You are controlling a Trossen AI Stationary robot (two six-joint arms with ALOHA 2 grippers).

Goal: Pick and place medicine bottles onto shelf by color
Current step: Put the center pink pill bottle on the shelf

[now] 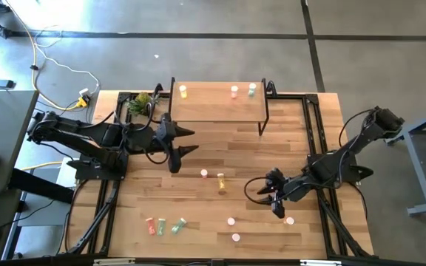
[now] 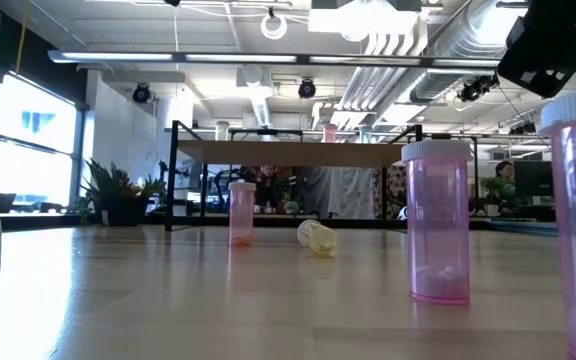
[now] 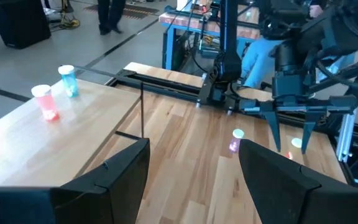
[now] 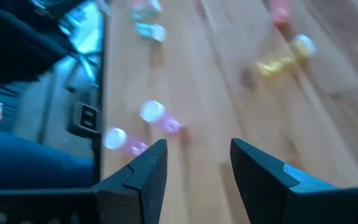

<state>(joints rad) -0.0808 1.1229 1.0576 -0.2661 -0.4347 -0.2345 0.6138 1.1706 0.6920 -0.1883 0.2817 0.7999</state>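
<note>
The shelf (image 1: pixel 217 107) stands at the table's far edge. On its top stand a yellow bottle (image 1: pixel 183 91), a pink one (image 1: pixel 234 91) and a green one (image 1: pixel 251 89). My left gripper (image 1: pixel 194 141) hovers open and empty in front of the shelf, left of centre. My right gripper (image 1: pixel 271 198) is open and empty, tilted down over the table's right half. Near it stand pink bottles (image 4: pixel 160 118) (image 4: pixel 123 140) on their bases. A pink bottle (image 1: pixel 203 174) stands at mid table, with a yellow bottle (image 1: pixel 221 181) lying on its side next to it.
Several red and green bottles (image 1: pixel 163 225) sit near the front left. Three more pink bottles (image 1: pixel 231 221) (image 1: pixel 235 237) (image 1: pixel 289 220) stand near the front right. A green-yellow plant-like object (image 1: pixel 140 102) sits left of the shelf. Black rails (image 1: pixel 313 133) run along the table's sides.
</note>
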